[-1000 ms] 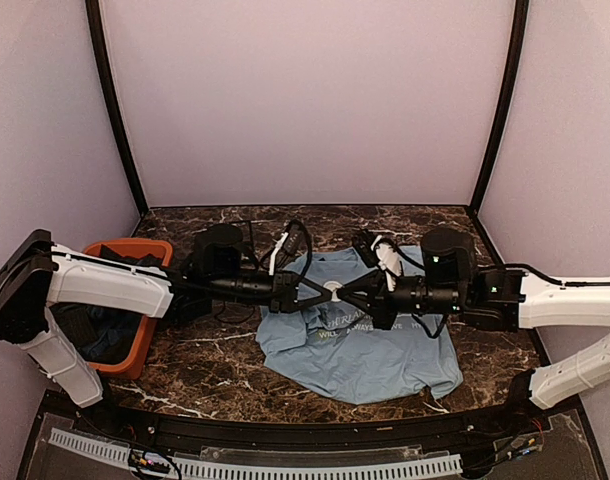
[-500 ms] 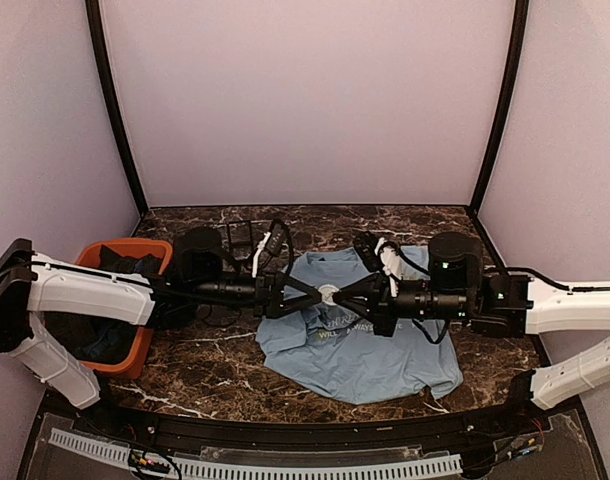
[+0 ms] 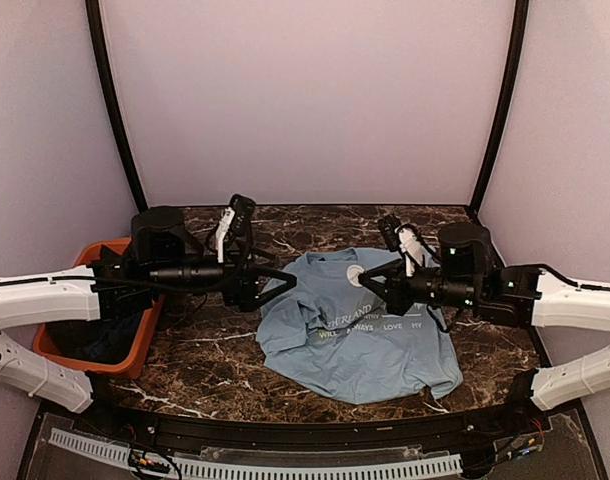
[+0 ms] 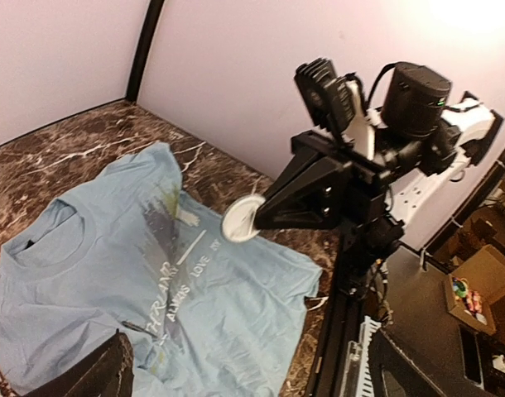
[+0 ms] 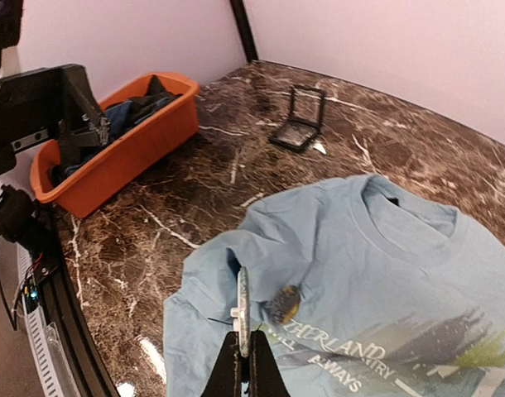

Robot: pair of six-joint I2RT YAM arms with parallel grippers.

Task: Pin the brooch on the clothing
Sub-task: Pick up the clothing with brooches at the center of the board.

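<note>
Brooch: small white disc in the right gripper, not pinned to the T-shirt (image 3: 385, 355).
T-shirt: light blue, face-up on the tabletop (image 3: 215, 360), rumpled along the edge nearest the left arm.
Right gripper (image 5: 242, 357): clamped on the rim of the white disc (image 4: 242, 220), which sits edge-on to its wrist camera, above the chest. Unclear whether the disc touches the fabric.
Left gripper (image 3: 285, 283): jaws wide, nothing in them, over the tabletop just off the shirt's near edge.
Elsewhere: orange bin (image 5: 137, 153) of dark garments on the far left and a black-framed case (image 5: 298, 124) at the back, both well apart from the shirt.
Step (my read): fastening not confirmed, and only the right side is holding anything.
Risk 1: rim grip has little contact area, so the disc could pivot or pop out if pressed into the cloth.
Risk 2: nothing holds the shirt down, so a push or drag from the right arm would bunch the fabric.
Risk 3: if the brooch is loose in the jaws, a sweep past that fold could knock it onto the tabletop.
Risk 4: the brooch sits edge-on in the wrist view, so alignment is easy to misjudge.
</note>
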